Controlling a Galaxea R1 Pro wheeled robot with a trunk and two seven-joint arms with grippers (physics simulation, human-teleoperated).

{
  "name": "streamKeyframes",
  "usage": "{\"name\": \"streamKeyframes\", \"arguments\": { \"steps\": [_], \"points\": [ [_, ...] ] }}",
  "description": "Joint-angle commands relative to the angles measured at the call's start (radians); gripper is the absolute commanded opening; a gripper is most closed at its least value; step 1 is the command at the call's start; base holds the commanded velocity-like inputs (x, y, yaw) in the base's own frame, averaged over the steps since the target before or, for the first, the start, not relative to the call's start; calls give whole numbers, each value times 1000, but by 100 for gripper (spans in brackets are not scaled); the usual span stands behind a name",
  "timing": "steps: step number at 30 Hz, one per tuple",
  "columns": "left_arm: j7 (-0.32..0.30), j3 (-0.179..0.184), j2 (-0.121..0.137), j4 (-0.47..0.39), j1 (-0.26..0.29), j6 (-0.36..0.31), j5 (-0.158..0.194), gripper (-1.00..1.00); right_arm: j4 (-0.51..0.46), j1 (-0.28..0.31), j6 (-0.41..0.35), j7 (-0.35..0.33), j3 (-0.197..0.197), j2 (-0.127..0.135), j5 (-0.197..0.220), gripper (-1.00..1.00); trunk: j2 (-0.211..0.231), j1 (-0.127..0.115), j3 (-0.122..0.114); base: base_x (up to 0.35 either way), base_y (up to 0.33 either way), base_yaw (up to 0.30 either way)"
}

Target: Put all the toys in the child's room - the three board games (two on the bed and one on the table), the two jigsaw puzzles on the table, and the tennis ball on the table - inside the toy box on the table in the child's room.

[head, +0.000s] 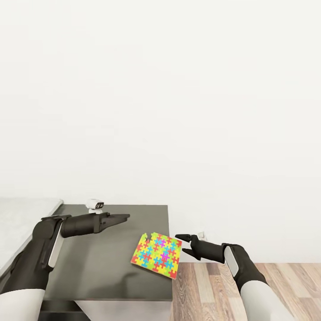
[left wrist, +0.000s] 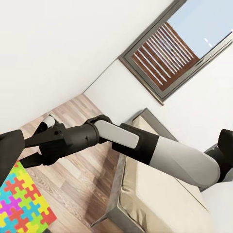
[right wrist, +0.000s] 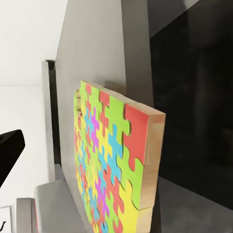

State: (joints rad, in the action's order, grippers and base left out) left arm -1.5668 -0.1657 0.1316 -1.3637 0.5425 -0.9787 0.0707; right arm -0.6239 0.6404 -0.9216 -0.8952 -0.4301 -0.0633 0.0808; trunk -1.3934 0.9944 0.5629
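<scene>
white wall behind dark grey cabinet top (head: 102, 263); jigsaw puzzle (head: 157, 254) lies at its right edge, overhanging slightly, not yet grasped, toy box unseen, so most work left by my guess. my right gripper (head: 186, 244) spread apart just beside it, my left gripper (head: 119, 218) spread open, empty. left wrist view adds bed (left wrist: 160, 199), window (left wrist: 177, 46); right wrist view shows puzzle's wooden edge

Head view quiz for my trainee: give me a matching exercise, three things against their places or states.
Things:
1. jigsaw puzzle
2. left gripper
3. right gripper

Places or states:
A. above the dark cabinet top, fingers spread, holding nothing
B. overhanging the cabinet top's right edge
C. beside the puzzle's right edge, fingers spread, over the wood floor

Pairs: 1-B, 2-A, 3-C
</scene>
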Motion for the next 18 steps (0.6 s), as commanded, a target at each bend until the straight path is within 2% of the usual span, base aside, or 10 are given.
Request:
{"name": "streamKeyframes", "arguments": {
  "steps": [1,7,18],
  "points": [
    [-4,0,0,0,1,-10,-1,100,0,1,-6,-1,-5,-1,1,100,-1,0,1,0,24,0],
    [-4,1,0,0,1,-10,-1,100,0,1,-6,-1,-5,-1,1,100,-1,0,1,0,7,0],
    [-4,2,0,0,1,-9,-3,100,0,1,-5,-1,-5,-1,1,100,-1,0,1,-15,72,0]
  ]
}}
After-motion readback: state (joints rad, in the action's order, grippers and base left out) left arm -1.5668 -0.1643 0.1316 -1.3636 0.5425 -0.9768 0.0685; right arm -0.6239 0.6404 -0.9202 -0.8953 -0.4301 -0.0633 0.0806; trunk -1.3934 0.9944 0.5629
